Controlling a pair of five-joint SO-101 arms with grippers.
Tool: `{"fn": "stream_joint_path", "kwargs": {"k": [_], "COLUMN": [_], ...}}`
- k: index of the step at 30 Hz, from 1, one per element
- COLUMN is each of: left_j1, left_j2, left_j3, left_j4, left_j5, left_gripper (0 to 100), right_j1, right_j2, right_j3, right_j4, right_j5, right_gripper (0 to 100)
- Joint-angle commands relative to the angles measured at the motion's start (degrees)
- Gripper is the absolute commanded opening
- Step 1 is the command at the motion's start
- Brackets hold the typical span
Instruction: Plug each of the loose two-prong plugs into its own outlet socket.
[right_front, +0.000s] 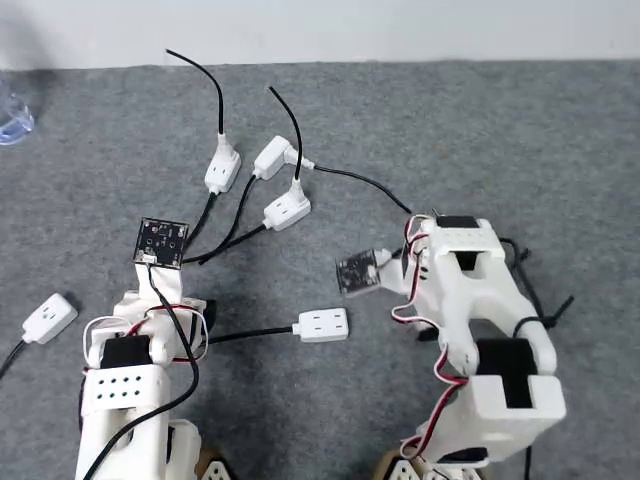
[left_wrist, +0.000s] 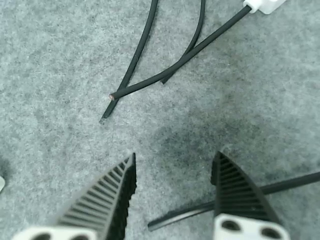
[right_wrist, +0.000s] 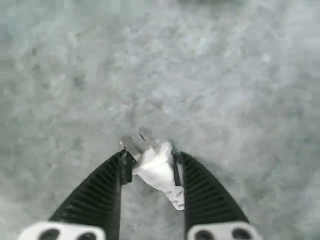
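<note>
A grey carpet (right_front: 500, 130) is used as the work surface. A white two-prong plug (right_wrist: 155, 167) is clamped in the right gripper (right_wrist: 152, 159), over the carpet. The left gripper (left_wrist: 176, 157) is partly open, empty.

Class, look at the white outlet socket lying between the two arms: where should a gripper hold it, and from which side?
Hold the outlet socket across its two long edges, at the end where its cord leaves, coming down from above. It lies flat with its slots seemingly upward, so that grip likely keeps them clear.
</note>
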Motion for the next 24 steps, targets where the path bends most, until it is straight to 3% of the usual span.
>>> {"fn": "stream_joint_path", "kwargs": {"k": [1, 6, 9, 11, 18, 24], "left_j1": [0.2, 0.2, 0.2, 0.2, 0.2, 0.2], "left_j2": [-1.0, -1.0, -1.0, -1.0, -1.0, -1.0], "left_j3": [-0.2, -0.2, -0.3, -0.5, -0.5, -0.5], "left_j4": [-0.7, -0.7, -0.2, 0.4, 0.5, 0.5], "left_j5": [-0.5, -0.5, -0.5, -0.6, -0.6, -0.6], "left_gripper": [23, 23, 23, 23, 23, 23], "right_j1": [-3.3, -4.8, -4.3, -4.2, -4.4, -3.2], "right_j2": [0.2, 0.2, 0.9, 1.4, 3.1, 2.0], "right_j3": [-7.4, -13.4, -16.1, -14.9, -13.0, -13.0], "right_j4": [-4.2, -1.0, 1.1, 1.1, 1.1, 1.5], "right_j5": [-14.9, -35.8, -43.4, -43.1, -39.6, -31.4], "right_gripper": [2.1, 2.5, 2.7, 5.0, 28.0, 29.8]}}
